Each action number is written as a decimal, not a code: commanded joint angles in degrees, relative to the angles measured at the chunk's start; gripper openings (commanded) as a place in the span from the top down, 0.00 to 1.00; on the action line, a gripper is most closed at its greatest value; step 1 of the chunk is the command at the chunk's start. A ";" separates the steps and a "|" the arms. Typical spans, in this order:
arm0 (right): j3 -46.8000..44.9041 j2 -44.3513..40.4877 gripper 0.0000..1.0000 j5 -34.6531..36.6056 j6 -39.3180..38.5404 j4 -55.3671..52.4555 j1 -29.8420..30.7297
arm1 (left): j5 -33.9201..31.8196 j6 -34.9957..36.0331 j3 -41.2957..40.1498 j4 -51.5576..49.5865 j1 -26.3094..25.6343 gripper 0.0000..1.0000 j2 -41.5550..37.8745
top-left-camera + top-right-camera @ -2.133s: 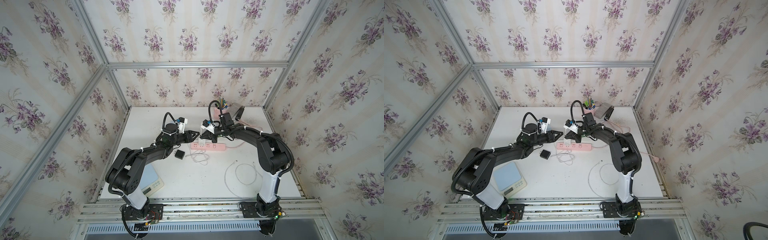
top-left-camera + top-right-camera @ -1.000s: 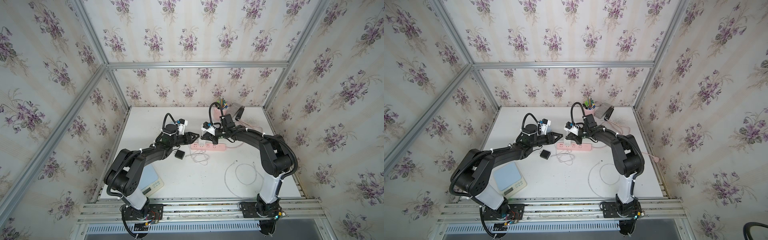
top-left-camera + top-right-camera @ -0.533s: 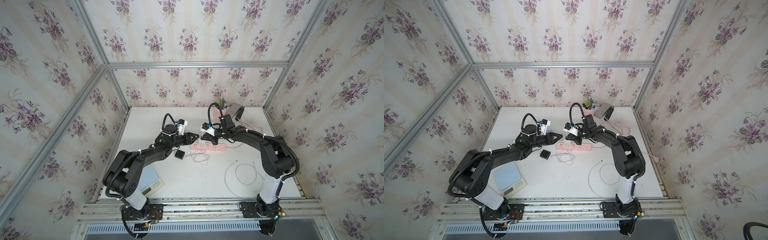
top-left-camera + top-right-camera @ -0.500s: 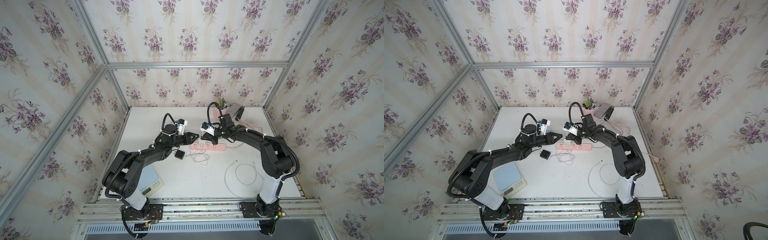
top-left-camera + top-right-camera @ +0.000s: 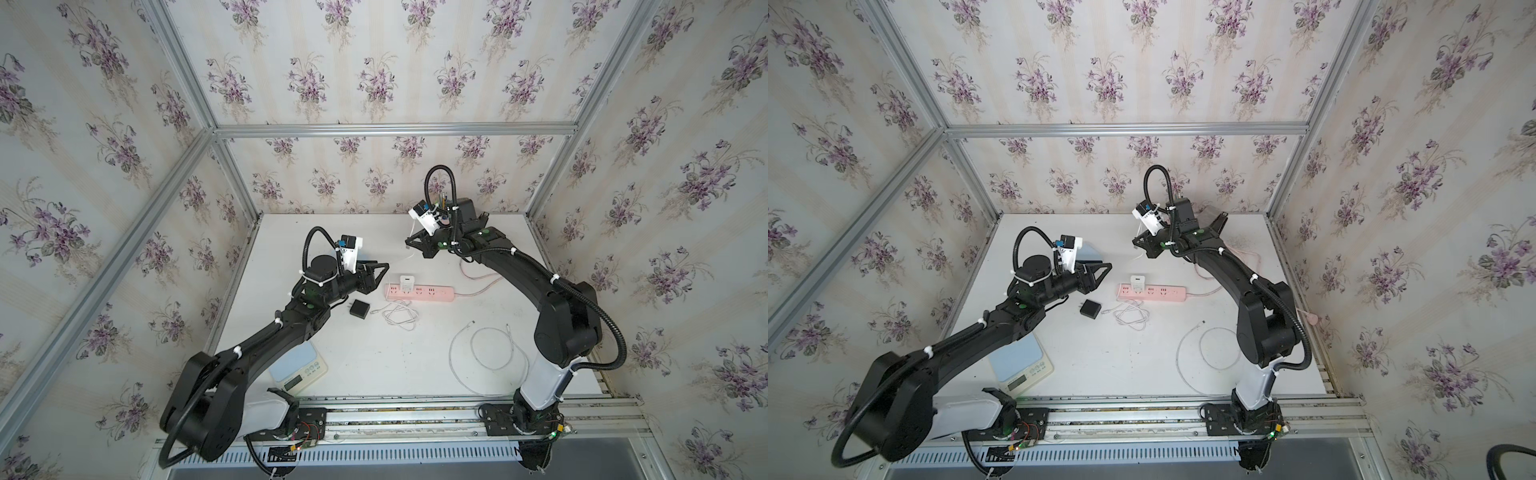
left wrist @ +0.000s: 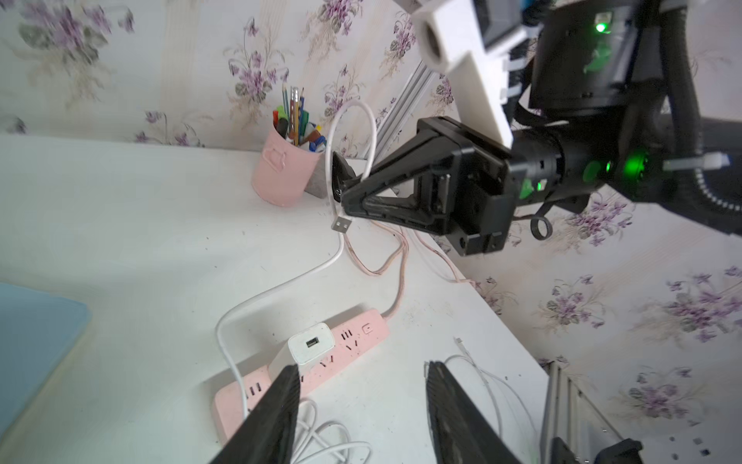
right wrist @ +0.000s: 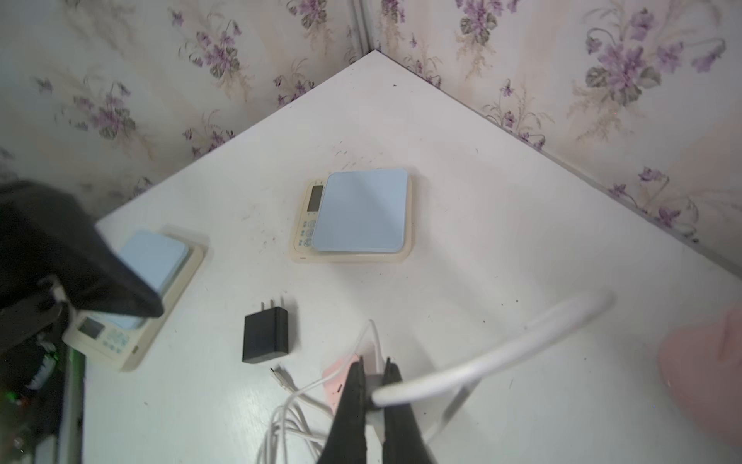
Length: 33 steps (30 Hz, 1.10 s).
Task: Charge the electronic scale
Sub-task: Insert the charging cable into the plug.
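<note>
A cream electronic scale [image 5: 297, 368] with a blue plate sits at the table's front left, partly under my left arm; a second like it [image 7: 361, 213] lies further back. My right gripper [image 5: 409, 243] hangs raised behind the pink power strip [image 5: 419, 293], shut on the USB plug [image 6: 342, 223] of a white cable [image 6: 281, 287] that trails down to a coil [image 5: 399, 313]. A white charger [image 6: 311, 343] stands plugged into the strip. My left gripper [image 6: 361, 377] is open and holds nothing, its tips just left of that charger.
A black adapter [image 5: 359, 308] lies loose left of the coil. Another thin white cable [image 5: 486, 349] loops at the front right. A pink pen cup [image 6: 283, 168] stands at the back wall behind the right gripper. The strip's pink cord [image 6: 395, 257] runs rightward.
My right gripper has risen and drawn back from the power strip, carrying the cable's plug. The left arm has risen a little too, its elbow swinging out to the front left.
</note>
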 commanded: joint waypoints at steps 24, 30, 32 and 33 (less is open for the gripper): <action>-18.49 -18.47 1.00 -4.19 51.40 11.30 4.08 | -13.84 19.71 10.74 -7.31 -13.21 0.52 5.21; -19.67 -18.52 1.00 -5.26 51.66 11.52 4.16 | -13.36 21.19 12.78 -7.89 -12.73 0.58 8.26; -19.75 -18.52 1.00 -5.93 51.50 11.41 4.16 | -13.40 21.17 13.42 -7.96 -12.64 0.59 9.01; -19.76 -18.53 1.00 -6.05 51.50 11.47 4.16 | -13.40 21.16 13.60 -8.01 -12.59 0.61 9.27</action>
